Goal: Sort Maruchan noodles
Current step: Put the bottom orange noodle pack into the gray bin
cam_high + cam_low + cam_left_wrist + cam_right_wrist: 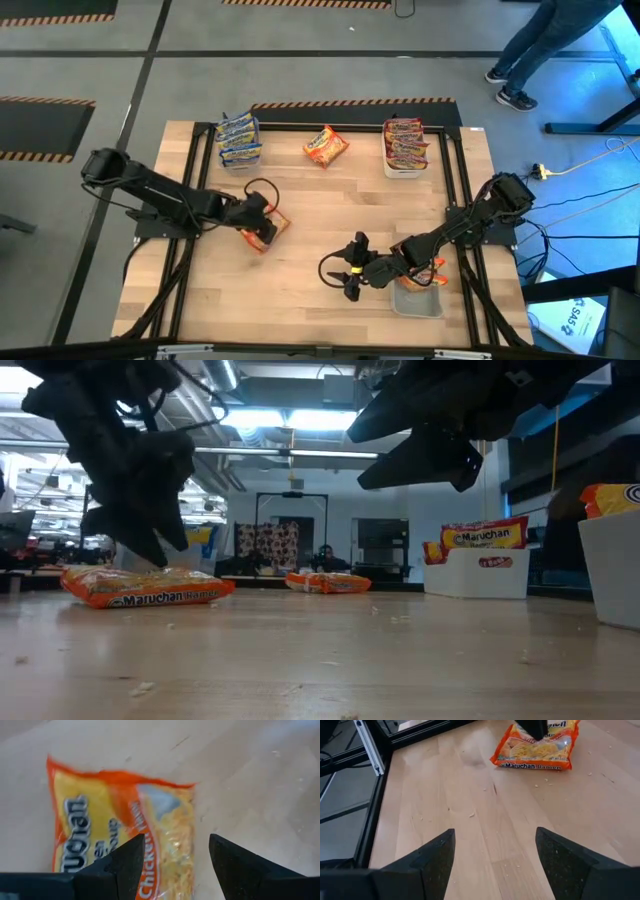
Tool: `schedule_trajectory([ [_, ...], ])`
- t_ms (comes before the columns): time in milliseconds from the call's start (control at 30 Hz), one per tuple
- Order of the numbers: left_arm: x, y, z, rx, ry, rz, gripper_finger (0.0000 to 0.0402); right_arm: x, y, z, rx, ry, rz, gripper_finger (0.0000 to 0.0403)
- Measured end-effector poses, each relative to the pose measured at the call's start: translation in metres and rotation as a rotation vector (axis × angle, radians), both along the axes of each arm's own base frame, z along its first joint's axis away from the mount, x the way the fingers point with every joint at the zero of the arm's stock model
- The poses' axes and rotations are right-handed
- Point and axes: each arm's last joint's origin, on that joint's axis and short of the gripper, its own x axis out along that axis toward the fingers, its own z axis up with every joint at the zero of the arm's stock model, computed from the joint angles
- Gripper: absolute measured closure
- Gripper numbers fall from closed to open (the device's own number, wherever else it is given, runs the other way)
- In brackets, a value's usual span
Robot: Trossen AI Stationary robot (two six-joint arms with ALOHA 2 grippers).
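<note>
As it hovers, left hand [172, 865] gapes over flat, crinkly orange pkt [120, 830].

One camera hangs overhead, looking straight down on the whole table [330, 240]. Another sits at tabletop level, facing across it into the room. Each wrist camera peers close past its own fingers — both wrists, like the other two views, catch the same orange packet [536, 747] lying flat.

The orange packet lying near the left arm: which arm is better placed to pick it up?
Left. The left gripper hangs open right over the orange packet, while the right gripper is open farther away.
</note>
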Motion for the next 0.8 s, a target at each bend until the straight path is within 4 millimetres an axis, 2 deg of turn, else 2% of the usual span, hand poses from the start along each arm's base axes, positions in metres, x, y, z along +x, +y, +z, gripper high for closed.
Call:
schedule_trajectory([
  [267, 0.005, -0.001, -0.022, -0.050, 0.107, 0.060, 0.0186, 0.000, 0.000, 0.000, -0.001, 0.002, 0.000, 0.0142],
  [333, 0.011, -0.004, -0.024, -0.051, 0.087, -0.011, 0.0186, 0.000, 0.000, 0.000, -0.002, 0.004, 0.001, 0.0142],
  [467, 0.023, -0.017, -0.023, -0.051, -0.012, -0.257, 0.0186, -0.001, -0.001, -0.002, -0.013, 0.021, 0.002, 0.0142],
  [667, 0.035, -0.042, -0.022, 0.109, -0.170, -0.597, 0.0186, -0.001, -0.001, -0.002, -0.014, 0.022, 0.002, 0.0142],
  [800, 0.041, -0.052, -0.031, 0.132, -0.194, -0.644, 0.0186, -0.001, -0.001, -0.002, -0.013, 0.019, 0.002, 0.0142],
])
